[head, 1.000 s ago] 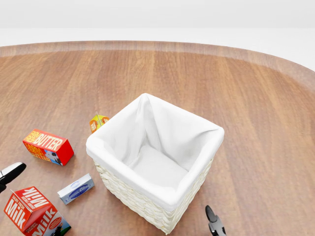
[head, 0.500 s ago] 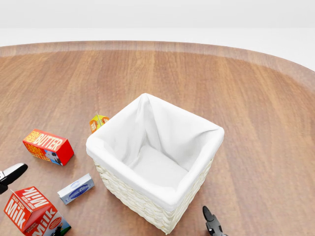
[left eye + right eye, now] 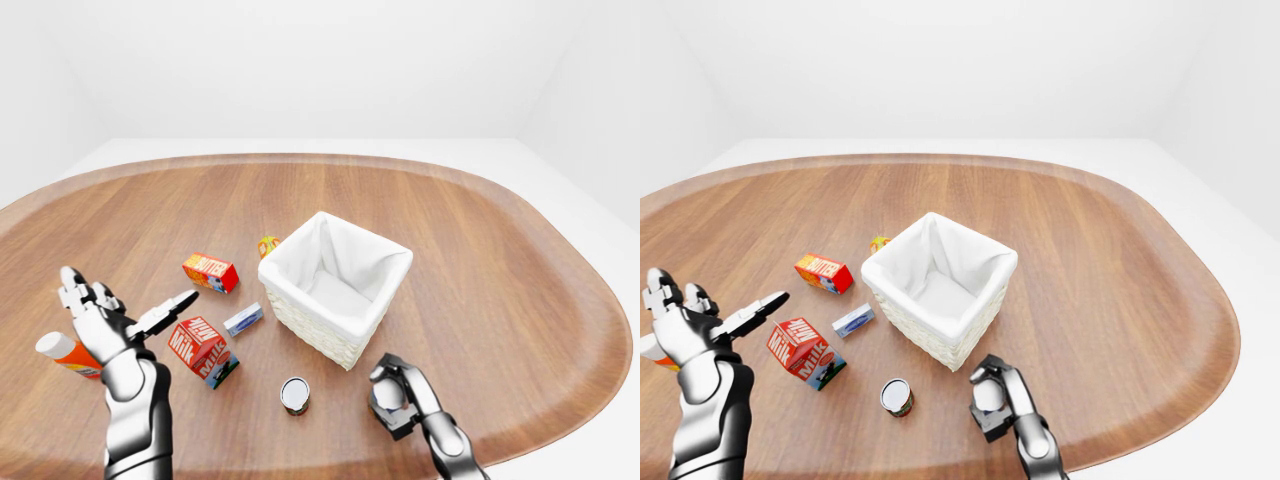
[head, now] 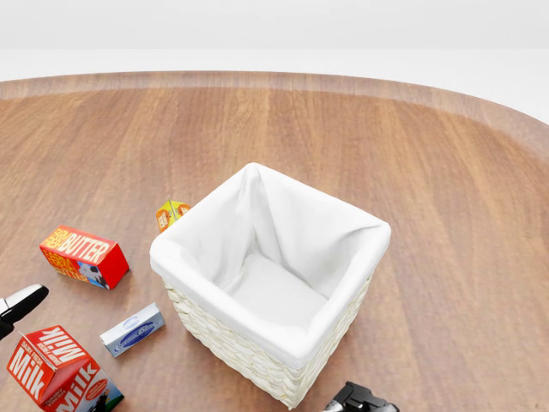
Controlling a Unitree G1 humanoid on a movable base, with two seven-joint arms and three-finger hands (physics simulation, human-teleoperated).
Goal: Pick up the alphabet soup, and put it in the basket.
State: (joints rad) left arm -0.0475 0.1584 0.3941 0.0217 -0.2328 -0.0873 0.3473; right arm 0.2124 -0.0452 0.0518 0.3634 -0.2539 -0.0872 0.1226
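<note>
Below basket (image 3: 335, 290), soup can (image 3: 294, 395) stands free; right hand (image 3: 398, 395) curled, prob. empty; left hand (image 3: 100, 318) spread wide.

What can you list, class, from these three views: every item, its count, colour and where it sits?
table: one, brown wood, oval, carries everything.
basket: one, pale wicker with white lining, middle of the table, nothing visible inside.
soup can: one, upright, silver top, below the basket in the left-eye view.
milk carton: one, red, lying left of the can.
butter box: one, red and orange, left of the basket.
small blue-white box: one, between carton and basket.
orange-yellow pack: one, partly hidden at the basket's upper left.
white-capped orange bottle: one, far left, behind the left hand.
left hand: fingers spread, holding nothing.
right hand: fingers curled, right of the can, apart from it.
</note>
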